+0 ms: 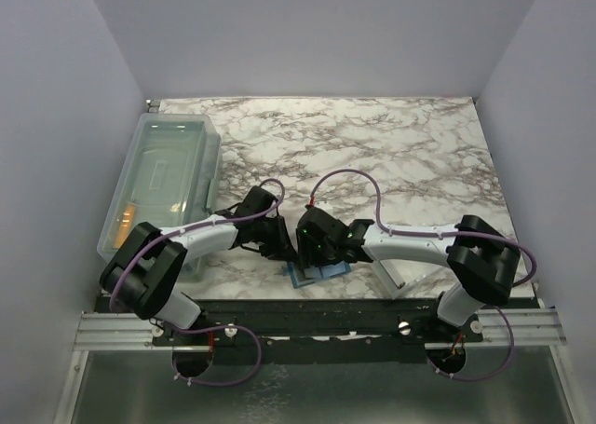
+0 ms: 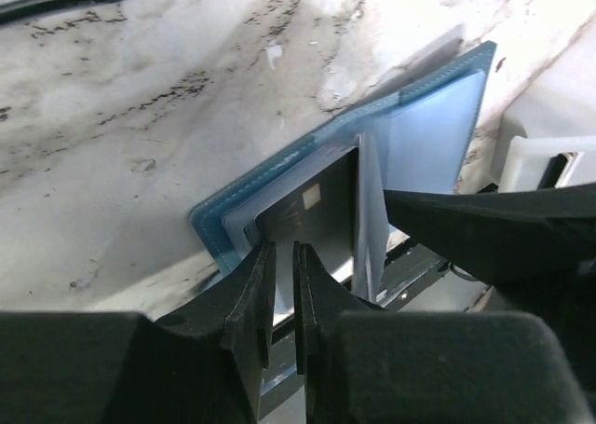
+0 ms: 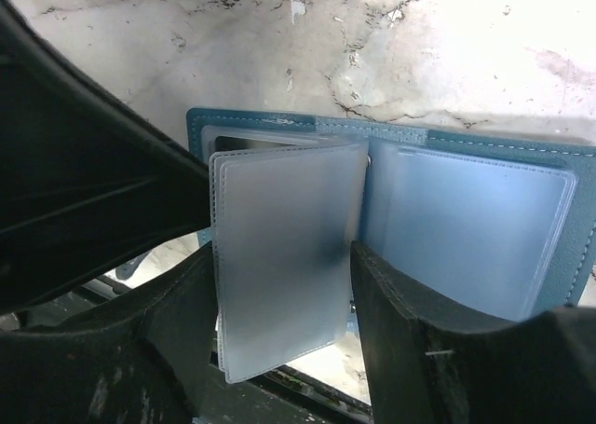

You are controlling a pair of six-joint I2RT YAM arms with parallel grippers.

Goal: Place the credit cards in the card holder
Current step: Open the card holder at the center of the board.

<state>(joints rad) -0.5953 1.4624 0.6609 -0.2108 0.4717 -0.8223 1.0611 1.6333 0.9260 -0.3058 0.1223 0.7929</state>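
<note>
Two tools at open card holder (image 3: 484, 177), right tool (image 3: 284, 284) opening at sleeves (image 3: 279, 256), left tool (image 2: 284, 275) narrow.

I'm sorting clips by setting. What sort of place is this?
Probably a lab test cell, not a home or shop: plain grey walls box in a marble-patterned tabletop, two arms bolt to a metal rail at its near edge, and a clear plastic bin sits at left.
</note>
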